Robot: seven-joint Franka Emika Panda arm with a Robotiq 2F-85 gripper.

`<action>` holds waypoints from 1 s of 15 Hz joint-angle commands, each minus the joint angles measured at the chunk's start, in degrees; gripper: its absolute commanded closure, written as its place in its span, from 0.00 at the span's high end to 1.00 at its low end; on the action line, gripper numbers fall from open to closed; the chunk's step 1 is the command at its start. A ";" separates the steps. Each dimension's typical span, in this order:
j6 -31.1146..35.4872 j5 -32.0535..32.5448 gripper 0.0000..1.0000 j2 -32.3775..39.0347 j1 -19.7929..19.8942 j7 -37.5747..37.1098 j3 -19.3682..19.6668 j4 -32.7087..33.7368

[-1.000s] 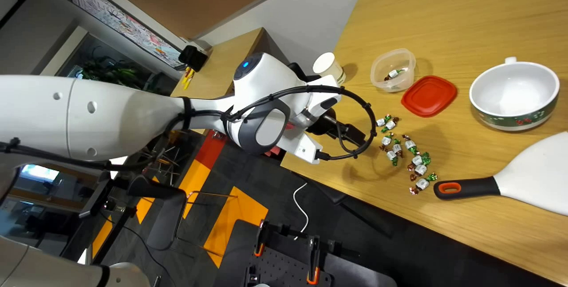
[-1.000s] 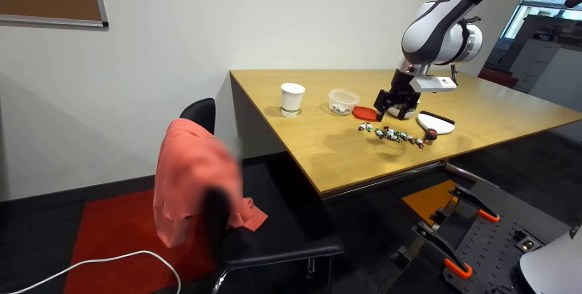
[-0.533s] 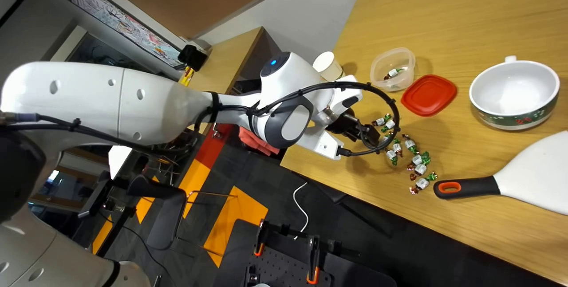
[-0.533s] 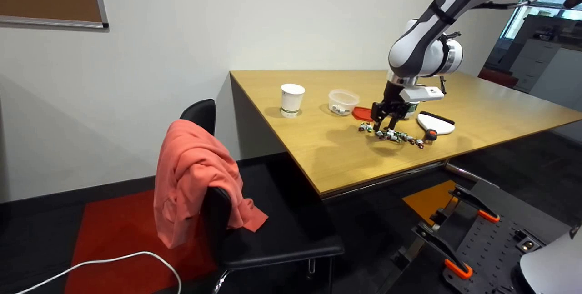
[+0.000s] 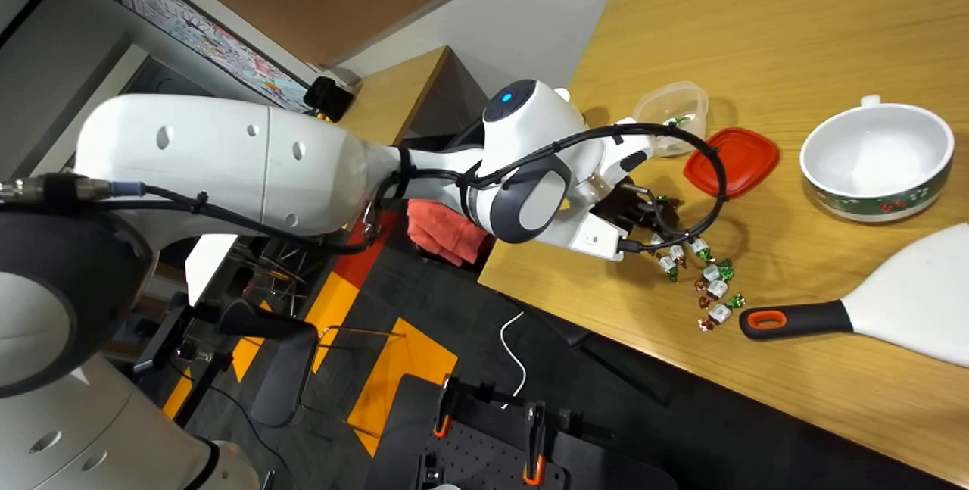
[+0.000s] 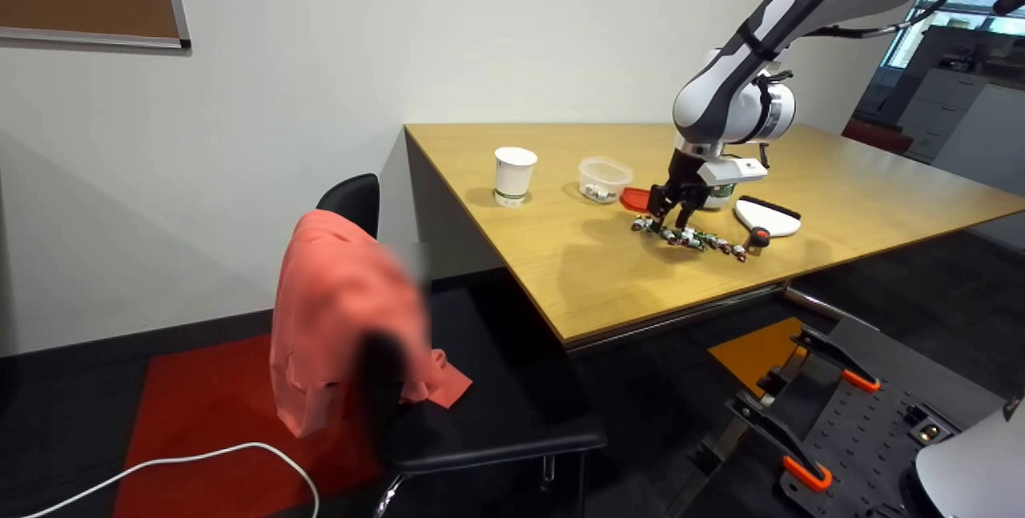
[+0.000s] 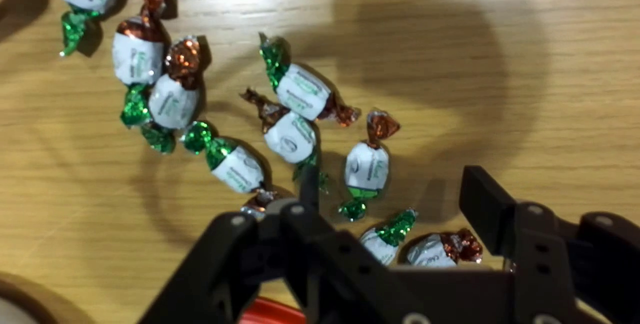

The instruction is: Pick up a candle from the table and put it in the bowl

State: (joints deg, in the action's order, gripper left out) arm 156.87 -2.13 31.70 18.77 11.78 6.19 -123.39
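Observation:
The task's candles show as small candies in white wrappers with green and brown foil ends, several lying loose on the table. A single candy [image 7: 367,166] lies between the spread fingers of my gripper [image 7: 392,186] in the wrist view. Two more candies, one of them a candy [image 7: 432,251] near the palm, are partly hidden by it. My gripper [image 6: 669,222] is open, empty and low over the candies in an exterior view; its fingertips are hidden in the view from above. The small bowl shows as a translucent round-cornered container [image 5: 666,98] with candy inside, also seen as a container [image 6: 604,171].
A red lid [image 5: 746,160] lies beside the container. A large white bowl [image 5: 870,149] with a handle and a white spatula [image 5: 908,297] with black grip lie farther along the table. A paper cup [image 6: 513,175] stands near the table's end. More candies [image 5: 715,289] lie near the spatula.
My gripper has moved down and across until it is low over the candies, toward the container's side. Its fingers stay apart. The candies, container and lid have not moved.

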 commanded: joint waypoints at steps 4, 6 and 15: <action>-1.12 -0.68 0.64 3.31 3.31 4.34 -2.41 4.22; -1.26 -0.57 0.52 3.88 3.59 4.88 -2.66 4.76; -1.11 -0.11 0.00 0.86 2.48 3.37 -2.53 2.20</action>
State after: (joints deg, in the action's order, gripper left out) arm 156.81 -1.58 35.42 21.14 14.69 4.25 -119.23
